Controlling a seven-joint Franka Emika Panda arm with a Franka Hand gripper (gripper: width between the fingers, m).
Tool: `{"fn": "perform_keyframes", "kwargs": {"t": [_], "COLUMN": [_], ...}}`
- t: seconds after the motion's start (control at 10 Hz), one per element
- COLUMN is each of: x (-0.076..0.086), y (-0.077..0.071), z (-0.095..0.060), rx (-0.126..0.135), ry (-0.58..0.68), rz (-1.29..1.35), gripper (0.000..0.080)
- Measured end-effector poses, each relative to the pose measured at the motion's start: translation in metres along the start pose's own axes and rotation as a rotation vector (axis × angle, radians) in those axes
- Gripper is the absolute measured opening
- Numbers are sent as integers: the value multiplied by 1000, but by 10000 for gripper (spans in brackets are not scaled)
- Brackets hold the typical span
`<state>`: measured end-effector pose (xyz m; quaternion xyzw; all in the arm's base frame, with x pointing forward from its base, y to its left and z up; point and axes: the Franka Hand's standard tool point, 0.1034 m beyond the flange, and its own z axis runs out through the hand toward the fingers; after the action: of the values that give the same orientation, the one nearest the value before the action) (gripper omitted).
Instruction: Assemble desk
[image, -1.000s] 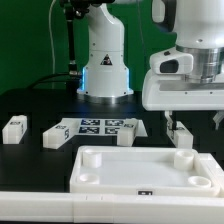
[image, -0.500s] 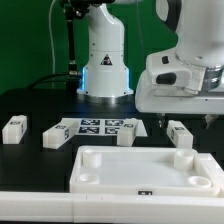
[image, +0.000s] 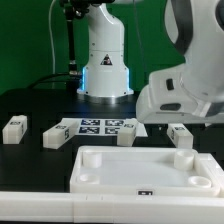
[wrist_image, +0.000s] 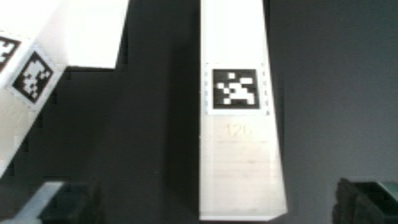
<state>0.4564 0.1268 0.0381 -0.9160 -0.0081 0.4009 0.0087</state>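
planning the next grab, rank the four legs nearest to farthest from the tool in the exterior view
Sides are the exterior view's.
1. rightmost leg, under the tool
2. middle-right leg
3. middle-left leg
4. leftmost leg

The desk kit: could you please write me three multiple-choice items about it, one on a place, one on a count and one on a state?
1. In the exterior view, where does the tabletop panel lie?
A. Nearest the camera, in front of the legs
B. Behind the robot base
C. On the marker board

2. How many loose legs lie on the table?
A. Two
B. Four
C. Six

3. How is the gripper in the wrist view?
A. Shut on a leg
B. Shut on the panel
C. Open

Answers:
1 A: the panel fills the foreground, below the row of legs.
2 B: four white blocks lie apart across the black table.
3 C: its fingers stand wide apart, either side of one leg lying flat.
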Motion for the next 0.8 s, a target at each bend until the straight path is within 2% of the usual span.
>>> {"fn": "perform_keyframes", "kwargs": {"t": [0.1, 0.3, 0.8], "x": [-3, 5, 18], "y": [1, -1, -3], "z": [3, 8, 19], "rx": [-5, -10, -11], "ry": [-82, -167, -148], "rz": [0, -5, -7], "gripper": [649, 649, 649]}}
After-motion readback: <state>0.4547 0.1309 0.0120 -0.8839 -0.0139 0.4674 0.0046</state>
